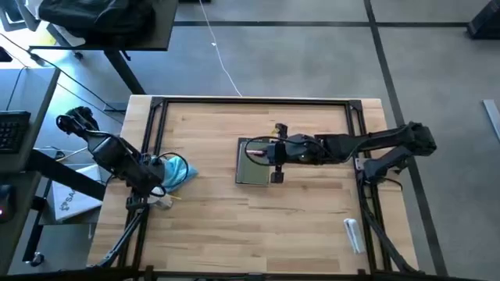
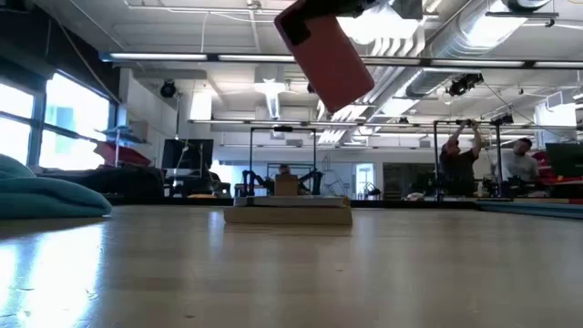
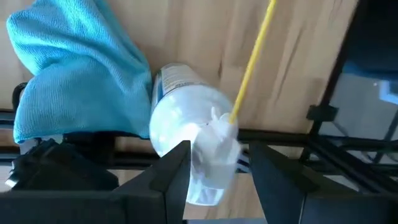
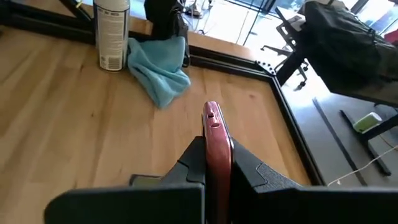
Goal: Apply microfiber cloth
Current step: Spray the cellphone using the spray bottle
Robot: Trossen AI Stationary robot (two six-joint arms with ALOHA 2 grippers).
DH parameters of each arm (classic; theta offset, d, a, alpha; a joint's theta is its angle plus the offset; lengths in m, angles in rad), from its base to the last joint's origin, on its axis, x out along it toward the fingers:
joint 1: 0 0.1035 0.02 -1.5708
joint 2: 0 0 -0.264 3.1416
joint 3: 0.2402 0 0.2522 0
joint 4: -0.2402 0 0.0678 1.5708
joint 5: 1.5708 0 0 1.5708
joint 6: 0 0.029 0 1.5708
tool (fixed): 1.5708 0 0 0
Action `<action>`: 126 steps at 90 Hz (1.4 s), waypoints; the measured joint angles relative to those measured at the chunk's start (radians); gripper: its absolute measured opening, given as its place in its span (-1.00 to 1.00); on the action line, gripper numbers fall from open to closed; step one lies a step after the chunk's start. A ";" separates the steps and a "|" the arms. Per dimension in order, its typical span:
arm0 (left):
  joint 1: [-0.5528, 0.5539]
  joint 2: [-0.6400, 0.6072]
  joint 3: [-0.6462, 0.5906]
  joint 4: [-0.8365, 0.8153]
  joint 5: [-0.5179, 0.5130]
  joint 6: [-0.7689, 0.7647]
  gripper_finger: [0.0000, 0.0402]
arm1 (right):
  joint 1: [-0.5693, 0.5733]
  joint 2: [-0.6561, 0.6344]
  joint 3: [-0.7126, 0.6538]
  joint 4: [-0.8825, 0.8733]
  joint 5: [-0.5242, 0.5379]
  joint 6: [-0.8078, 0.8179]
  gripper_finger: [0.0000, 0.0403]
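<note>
Overhead, a wooden table point(image 1: 258, 226) with a dark metal frame around its edge. Reaching in from the right side, the right arm point(image 1: 367, 144), stretched toward the middle of the table. Crouched at the left edge, the left arm point(image 1: 117, 156).

Near the centre, lying flat on the wood, a grey-green book point(image 1: 251, 170), partly covered from above by the right gripper point(image 4: 217, 171). Clamped edge-on between that gripper's fingers, a pink phone point(image 4: 216, 140); seen from table height, lifted clear above the book and tilted.

At the left edge of the table, bunched in a loose heap, the light blue cloth point(image 1: 176, 172), just beside the left gripper point(image 3: 214, 165) and not held by it. Touching the cloth, a small white spray bottle point(image 3: 186, 118) standing upright on the wood. Left gripper pointing down over the bottle, fingers spread moderately on either side of the white cap, grip on it not clear. Close by, a thin yellow stick point(image 3: 252, 62).

Near the table's right front corner, a small white tube point(image 1: 353, 234).
</note>
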 joint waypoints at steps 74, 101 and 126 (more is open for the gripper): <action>0.157 0.013 -0.030 0.299 -0.164 -0.071 -0.84 | 0.000 -0.029 0.000 -0.027 0.014 -0.035 -1.00; 0.329 0.130 0.026 0.292 -0.054 -0.015 -0.84 | -0.004 -0.042 0.000 -0.022 0.120 -0.063 -1.00; 0.449 0.312 0.262 0.098 -0.216 0.067 -0.84 | -0.037 -0.068 -0.126 0.090 0.116 -0.039 -1.00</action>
